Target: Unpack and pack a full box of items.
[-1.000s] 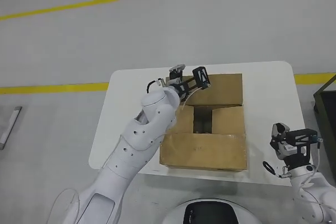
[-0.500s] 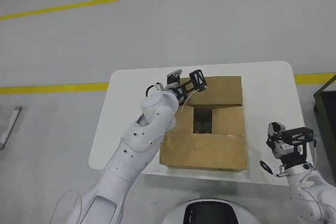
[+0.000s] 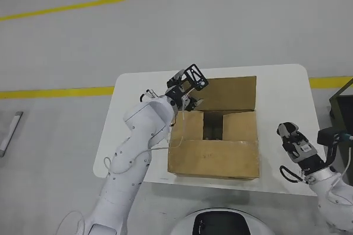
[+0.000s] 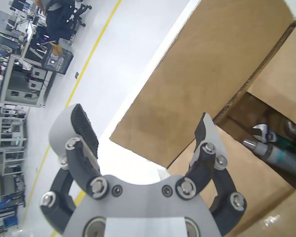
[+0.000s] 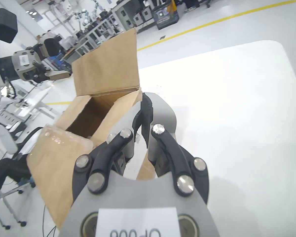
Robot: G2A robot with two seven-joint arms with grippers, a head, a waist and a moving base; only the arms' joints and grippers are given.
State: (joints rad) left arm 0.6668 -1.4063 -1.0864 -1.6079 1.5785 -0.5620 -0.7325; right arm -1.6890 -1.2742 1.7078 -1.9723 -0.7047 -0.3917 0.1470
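- The left gripper [image 3: 187, 76] [image 4: 140, 122] is held with its jaws wide apart and nothing between them.
- The box [image 3: 213, 157] [image 4: 199, 62] [image 5: 106, 75] is found just ahead of those jaws, at its far corner on that side. Its far flap is raised and its near flap folded outward.
- Whether a left fingertip [image 4: 202, 127] touches the short side flap cannot be told.
- Inside the opening, just past the left jaws, items [image 4: 268, 149] are seen lying. They are possibly tubes or bottles, though the view there is dim.
- The right gripper [image 3: 286, 129] [image 5: 145, 107] is held with its jaws together and empty.
- The box is seen beyond those jaws and apart from them, and the white tabletop [image 3: 282, 88] [image 5: 224, 99] lies beneath them.
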